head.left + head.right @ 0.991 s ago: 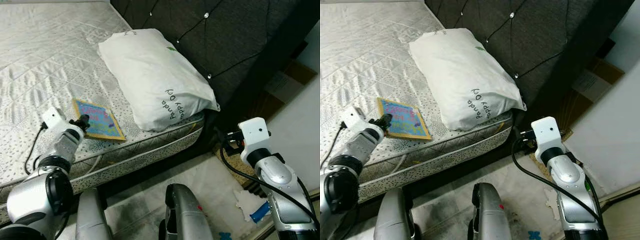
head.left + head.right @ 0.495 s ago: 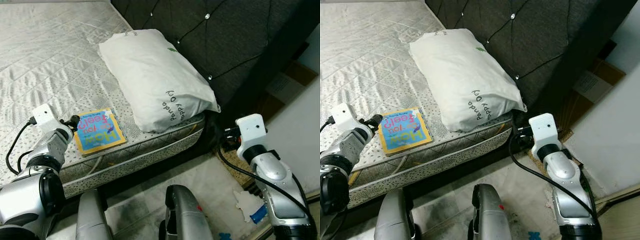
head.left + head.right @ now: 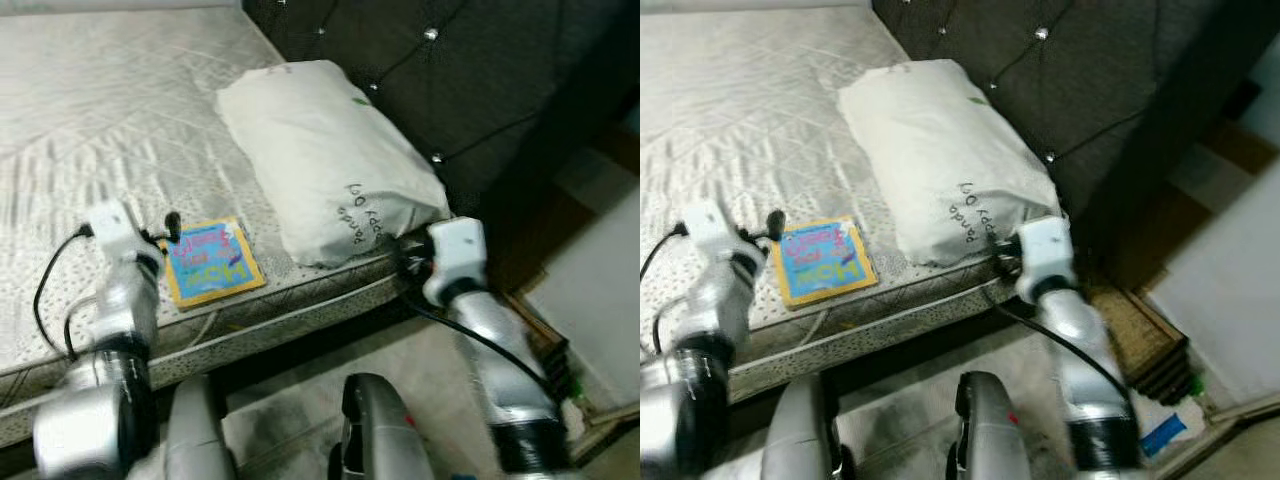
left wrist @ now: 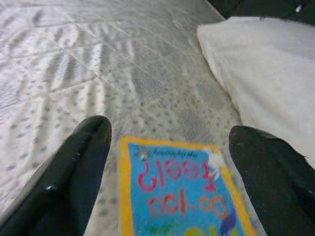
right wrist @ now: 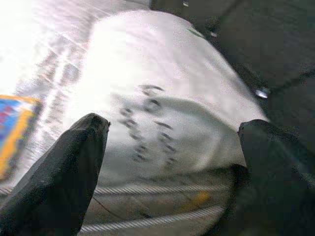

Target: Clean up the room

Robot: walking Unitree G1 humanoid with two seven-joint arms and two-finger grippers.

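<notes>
Here, book [image 3: 210, 262] beside pillow [image 3: 330, 160]

A bare quilted mattress [image 3: 120, 120] fills the frame's upper left. A white pillow [image 3: 330, 160] lies at centre. A colourful book [image 3: 212, 262] rests lower left of it.

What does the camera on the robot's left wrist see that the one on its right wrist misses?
The left wrist view alone takes in the whole width of the book's cover, blue with a yellow border and red lettering, framed by the open left gripper, plus a wide stretch of quilted mattress. The right wrist view alone reveals the pillow's printed lettering and the mattress's piped side edge, between the open right gripper's fingers. Both share pillow, mattress and book.
</notes>
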